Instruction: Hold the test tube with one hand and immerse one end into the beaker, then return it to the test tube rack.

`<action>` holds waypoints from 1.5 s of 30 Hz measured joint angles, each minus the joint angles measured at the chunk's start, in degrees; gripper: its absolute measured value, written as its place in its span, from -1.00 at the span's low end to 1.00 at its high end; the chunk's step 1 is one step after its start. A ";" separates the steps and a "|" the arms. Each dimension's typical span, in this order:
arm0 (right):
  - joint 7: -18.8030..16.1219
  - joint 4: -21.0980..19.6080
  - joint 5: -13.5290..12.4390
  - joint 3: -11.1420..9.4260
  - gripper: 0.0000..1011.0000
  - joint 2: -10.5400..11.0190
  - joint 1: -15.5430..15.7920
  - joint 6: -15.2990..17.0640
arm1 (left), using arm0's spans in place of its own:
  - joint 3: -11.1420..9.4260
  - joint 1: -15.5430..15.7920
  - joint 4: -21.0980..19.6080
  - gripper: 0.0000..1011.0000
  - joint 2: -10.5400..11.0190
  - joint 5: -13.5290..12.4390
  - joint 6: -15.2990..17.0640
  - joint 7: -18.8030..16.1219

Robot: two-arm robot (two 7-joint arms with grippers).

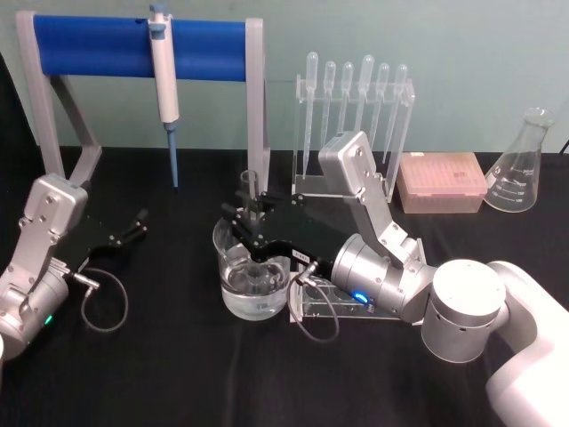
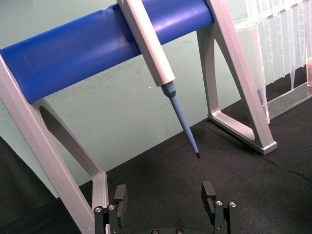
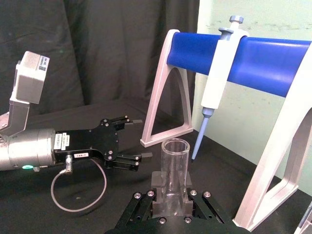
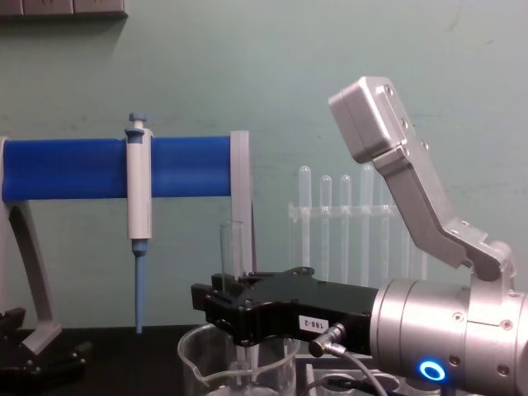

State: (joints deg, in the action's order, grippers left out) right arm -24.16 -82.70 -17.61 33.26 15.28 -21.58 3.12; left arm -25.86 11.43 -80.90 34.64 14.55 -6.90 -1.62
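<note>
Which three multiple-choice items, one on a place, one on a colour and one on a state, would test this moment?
1. Where does the lower end of the test tube go?
A. into the beaker
B. into a metal cup
C. flat on the cloth

2. What colour is the bar that the pipettor hangs on?
A. red
B. blue
C. yellow

3. How does the left gripper stand?
A. shut on the test tube
B. shut on the pipettor
C. open, holding nothing

Answers:
1 A: the right gripper holds the test tube upright, and its lower part reaches down inside the beaker's wall.
2 B: the bar shows plainly blue behind the white pipettor.
3 C: its jaws stand apart with nothing between them, and the arm is parked on the left.
</note>
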 joint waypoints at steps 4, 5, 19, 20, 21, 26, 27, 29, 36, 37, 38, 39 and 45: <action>0.00 0.00 0.00 0.00 -0.54 0.00 0.00 0.00 | 0.00 0.00 0.00 0.98 0.00 0.00 0.00 0.00; 0.00 0.00 0.00 0.00 -0.54 0.00 0.00 0.00 | 0.00 0.00 0.00 0.98 0.00 0.00 0.00 0.00; 0.00 0.01 0.00 0.00 -0.54 0.00 0.00 0.00 | 0.00 0.00 0.00 0.98 0.00 0.00 0.00 0.00; 0.00 0.01 0.00 0.00 -0.54 0.00 0.00 0.00 | 0.00 0.00 0.00 0.98 0.00 0.00 0.00 0.00; 0.00 0.01 0.00 0.00 -0.54 0.00 0.00 0.00 | 0.00 0.00 0.00 0.98 0.00 0.00 0.00 0.00; 0.00 0.01 0.00 0.00 -0.54 0.00 0.00 0.00 | 0.00 0.00 0.00 0.98 0.00 0.00 0.00 0.00; 0.00 0.00 0.00 0.00 -0.54 0.00 0.00 0.00 | 0.00 0.00 0.00 0.98 0.00 0.00 0.00 0.00; 0.00 0.00 0.00 0.00 -0.54 0.00 0.00 0.00 | 0.00 0.00 0.00 0.98 0.00 0.00 0.00 0.00; 0.00 0.00 0.00 0.00 -0.54 0.00 0.00 0.00 | 0.00 0.00 0.00 0.98 0.00 0.00 0.00 0.00; 0.00 0.00 0.00 0.00 -0.54 0.00 0.00 0.00 | 0.00 0.00 0.00 0.98 0.00 0.00 0.00 0.00; 0.00 0.01 0.00 0.00 -0.54 0.00 0.00 -0.01 | 0.00 0.00 0.00 0.98 0.00 0.00 0.00 0.00; 0.00 0.01 0.00 0.00 -0.54 0.00 0.00 0.00 | 0.00 0.00 0.00 0.98 0.00 0.00 0.00 0.00; 0.00 0.01 0.00 0.00 -0.54 0.00 0.00 0.00 | 0.00 0.00 0.00 0.98 0.00 0.00 0.00 0.00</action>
State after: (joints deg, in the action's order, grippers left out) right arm -24.16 -82.69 -17.61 33.26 15.28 -21.58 3.12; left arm -25.86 11.43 -80.90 34.65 14.55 -6.91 -1.62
